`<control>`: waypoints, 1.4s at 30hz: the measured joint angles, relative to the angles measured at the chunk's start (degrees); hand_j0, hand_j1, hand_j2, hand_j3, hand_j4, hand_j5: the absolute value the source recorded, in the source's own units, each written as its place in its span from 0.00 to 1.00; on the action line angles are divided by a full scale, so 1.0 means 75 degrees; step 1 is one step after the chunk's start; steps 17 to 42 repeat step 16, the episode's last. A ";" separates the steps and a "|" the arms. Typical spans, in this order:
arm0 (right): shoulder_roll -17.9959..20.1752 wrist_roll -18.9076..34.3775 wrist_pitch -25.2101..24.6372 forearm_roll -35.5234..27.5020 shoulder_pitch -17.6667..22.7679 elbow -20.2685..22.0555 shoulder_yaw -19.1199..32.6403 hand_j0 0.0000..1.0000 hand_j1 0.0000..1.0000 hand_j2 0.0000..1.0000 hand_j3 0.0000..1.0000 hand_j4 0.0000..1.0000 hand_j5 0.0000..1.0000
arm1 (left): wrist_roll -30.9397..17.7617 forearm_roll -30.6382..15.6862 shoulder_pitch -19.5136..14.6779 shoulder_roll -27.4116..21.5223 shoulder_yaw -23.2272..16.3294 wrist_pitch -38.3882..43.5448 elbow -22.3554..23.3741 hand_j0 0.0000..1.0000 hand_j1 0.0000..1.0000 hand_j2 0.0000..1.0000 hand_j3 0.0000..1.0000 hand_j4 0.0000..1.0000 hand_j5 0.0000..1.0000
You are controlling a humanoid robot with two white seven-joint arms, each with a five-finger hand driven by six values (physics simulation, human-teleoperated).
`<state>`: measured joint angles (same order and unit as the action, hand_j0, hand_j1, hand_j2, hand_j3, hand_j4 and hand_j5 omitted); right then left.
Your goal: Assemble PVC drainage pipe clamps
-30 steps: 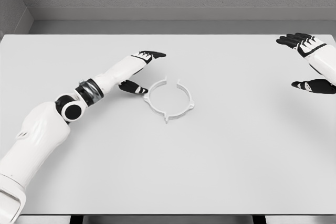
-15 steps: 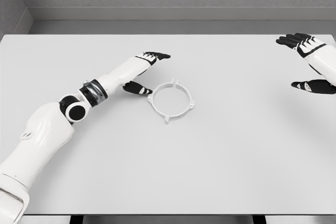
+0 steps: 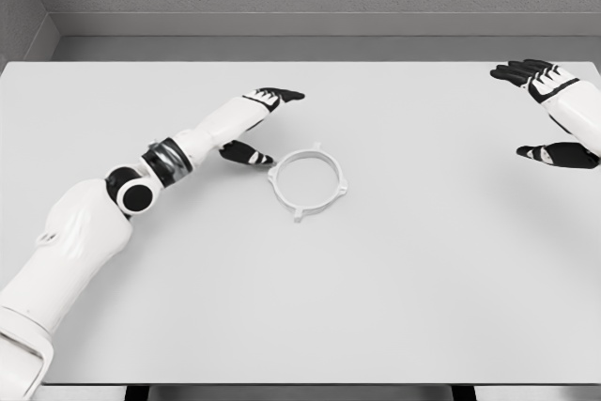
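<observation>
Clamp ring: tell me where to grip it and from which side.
Pinch the near-left rim of the clamp ring from the left with the left hand, thumb outside, fingers inside. It lies flat on the table, its band thin, so probably only the rim offers purchase.

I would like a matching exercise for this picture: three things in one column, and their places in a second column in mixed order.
Things:
1. left hand
2. right hand
3. clamp ring

Places:
A. flat on the table near the middle
B. at the far right edge of the picture
C. just left of the ring, fingers spread

Pairs: 1-C, 2-B, 3-A
</observation>
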<state>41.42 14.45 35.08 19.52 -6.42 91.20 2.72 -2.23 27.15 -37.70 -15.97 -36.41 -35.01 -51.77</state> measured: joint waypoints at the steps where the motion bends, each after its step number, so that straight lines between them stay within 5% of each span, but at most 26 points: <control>1: -0.0004 0.0000 0.0000 0.0000 0.0000 0.0003 0.0000 1.00 1.00 1.00 1.00 1.00 1.00 | 0.0000 -0.0012 -0.0012 -0.0033 0.0015 0.0000 0.0015 1.00 1.00 1.00 1.00 1.00 1.00; 16: -0.0011 0.0000 0.0000 0.0018 0.0000 0.0210 0.0010 1.00 1.00 1.00 1.00 1.00 1.00 | 0.0008 -0.0122 0.0117 -0.2580 0.1080 0.0000 0.0041 1.00 1.00 1.00 1.00 1.00 1.00; 42: -0.0011 0.0000 0.0000 0.0018 0.0000 0.0210 0.0010 1.00 1.00 1.00 1.00 1.00 1.00 | 0.0008 -0.0122 0.0117 -0.2580 0.1080 0.0000 0.0041 1.00 1.00 1.00 1.00 1.00 1.00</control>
